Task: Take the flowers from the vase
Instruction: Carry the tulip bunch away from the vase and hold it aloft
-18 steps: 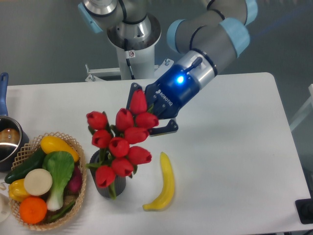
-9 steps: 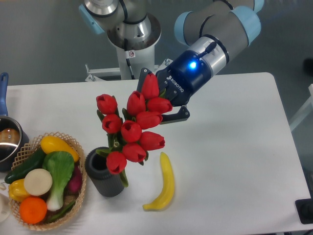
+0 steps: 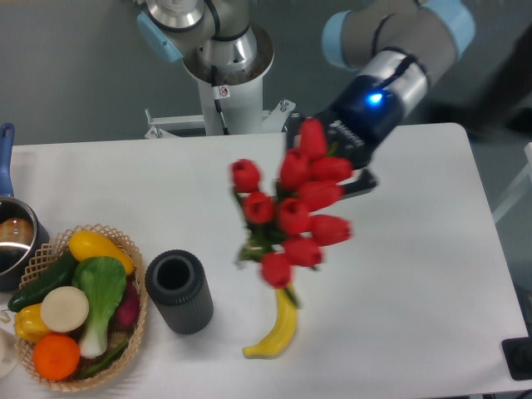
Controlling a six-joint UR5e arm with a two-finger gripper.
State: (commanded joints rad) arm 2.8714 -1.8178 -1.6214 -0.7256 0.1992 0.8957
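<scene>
Flowers (image 3: 293, 212) are up in the air, clear of the vase (image 3: 179, 292) — red buds slightly motion-blurred, green leaves and stems hanging below around the lower buds. The bunch sits over the middle of the table (image 3: 416, 274), with its bottom end just above the top of the banana (image 3: 275, 324). Gripper (image 3: 337, 162) comes in from the upper right, blue light lit on its wrist, jaws closed on the bunch near the top buds; the fingertips themselves are mostly hidden behind the blooms, one dark finger poking out to the right of them.

Vase stands upright on the table, dark grey, ribbed, mouth open and dark inside — no stems in it. It is well left of and below the flowers, just right of the basket (image 3: 133, 332), nearly touching its rim.

Basket holds produce: a yellow piece at the top, a dark green cucumber-like one at the left, a leafy green vegetable with a white round slice in the middle, a yellow pepper, an orange at the bottom, something dark red at the right edge.

Pot (image 3: 12, 241) with blue handle at the far left edge, partly cut off. Banana lies on the table right of the vase, curved, tip toward the front. Arm base stands behind the table at top centre.
</scene>
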